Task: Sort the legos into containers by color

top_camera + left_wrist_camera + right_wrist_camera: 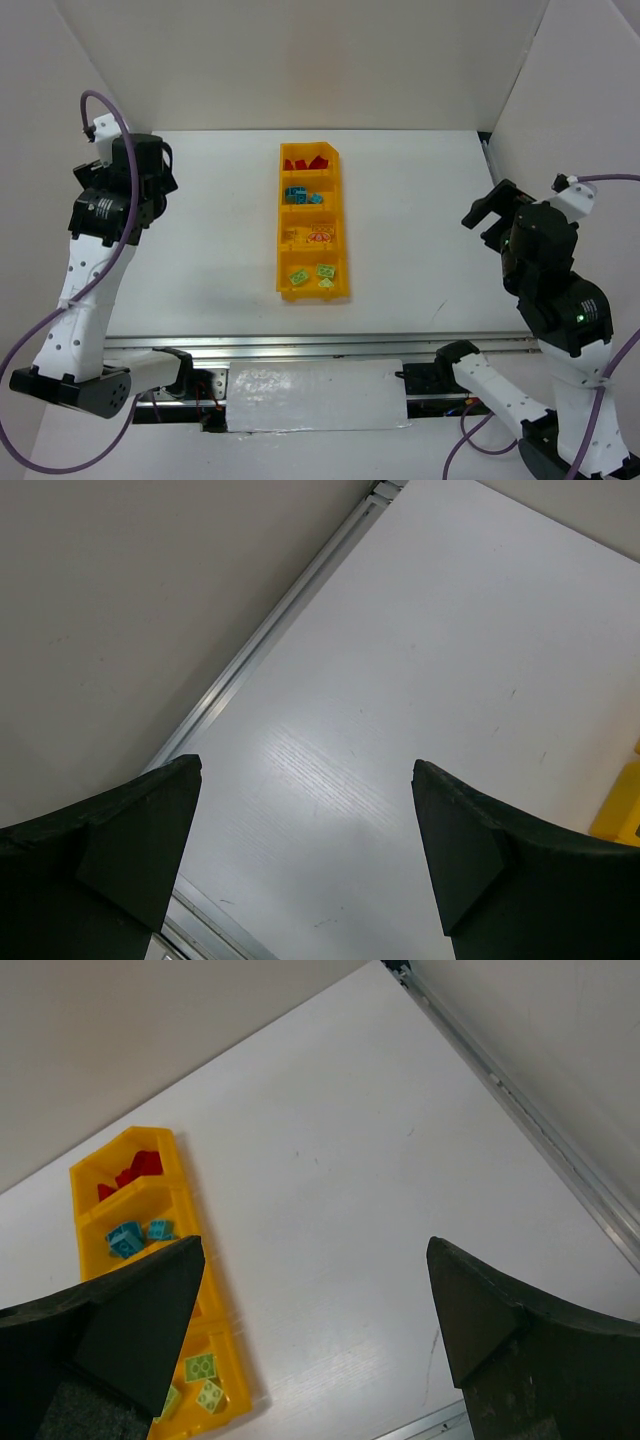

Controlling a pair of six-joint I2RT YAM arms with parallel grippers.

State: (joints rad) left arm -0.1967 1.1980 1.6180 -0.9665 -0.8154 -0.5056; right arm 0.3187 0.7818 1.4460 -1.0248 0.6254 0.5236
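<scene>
The containers are one long yellow-orange bin [279, 222] of four compartments in the middle of the table. From far to near they hold red legos [306, 163], teal-blue legos [297, 195], yellow legos [318, 237] and light green legos [312, 275]. The right wrist view shows the bin [188, 1200] with red [140, 1168], teal-blue [135, 1236] and green legos [203, 1368]. My left gripper [150, 165] [307, 765] hangs open over bare table far left of the bin. My right gripper [487, 215] [315, 1242] is open and raised to the right of the bin. Neither holds anything.
White walls close in the table at the back and both sides, with a metal rail [260, 650] along the foot of the left wall. A corner of the bin [625, 805] shows at the right edge of the left wrist view. A metal rail [320, 345] runs along the near edge.
</scene>
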